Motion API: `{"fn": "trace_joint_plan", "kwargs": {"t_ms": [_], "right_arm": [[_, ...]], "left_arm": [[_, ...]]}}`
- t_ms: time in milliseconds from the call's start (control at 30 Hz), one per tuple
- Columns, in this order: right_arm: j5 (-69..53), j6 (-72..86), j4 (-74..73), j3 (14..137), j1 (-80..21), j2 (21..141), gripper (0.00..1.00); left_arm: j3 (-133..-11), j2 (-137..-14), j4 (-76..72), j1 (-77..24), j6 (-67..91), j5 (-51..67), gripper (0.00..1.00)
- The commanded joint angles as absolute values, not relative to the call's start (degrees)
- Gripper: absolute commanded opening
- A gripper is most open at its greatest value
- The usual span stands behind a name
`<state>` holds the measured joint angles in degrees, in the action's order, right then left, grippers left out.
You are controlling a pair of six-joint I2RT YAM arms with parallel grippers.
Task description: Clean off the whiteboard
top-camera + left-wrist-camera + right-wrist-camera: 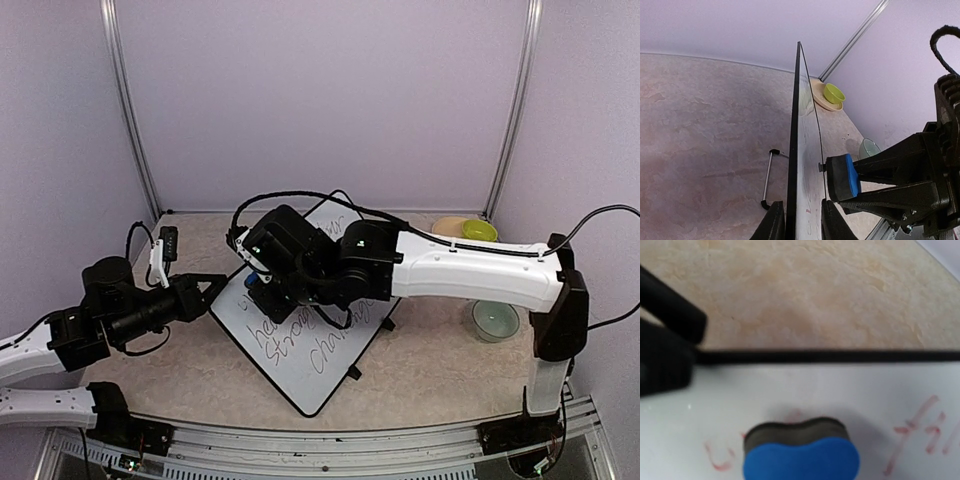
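The whiteboard (pixel 300 365) stands tilted on the table, black-framed, with dark handwriting on its lower half. Seen edge-on in the left wrist view, the whiteboard (pixel 796 125) runs between the fingers of my left gripper (pixel 801 221). Those jaws straddle its edge, slightly apart, and the gripper is open. From above, the left gripper (pixel 216 289) sits at the board's left edge. My right gripper (pixel 865 179) is shut on a blue eraser (pixel 842 177). The eraser (pixel 801 452) has its dark felt side at the board face, among faint red marks (pixel 920 430).
A silver metal stand (pixel 767 182) props the board from behind. A lime bowl (pixel 479 230) sits on a tan plate (pixel 448 227) at the back right. A glass bowl (pixel 496 320) stands beside the right arm. A small black-and-white device (pixel 163 252) is mounted on my left gripper.
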<state>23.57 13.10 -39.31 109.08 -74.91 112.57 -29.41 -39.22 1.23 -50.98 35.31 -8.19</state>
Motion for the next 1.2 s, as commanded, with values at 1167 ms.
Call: {"fn": "trace_joint_plan", "kwargs": {"t_ms": [1167], "right_arm": [[18.8,15.6,-39.5,98.3,-75.7,111.9,0.23]], "left_arm": [[-31.2,-42.3,-2.2,-51.3,33.8,-8.5,0.0]]}}
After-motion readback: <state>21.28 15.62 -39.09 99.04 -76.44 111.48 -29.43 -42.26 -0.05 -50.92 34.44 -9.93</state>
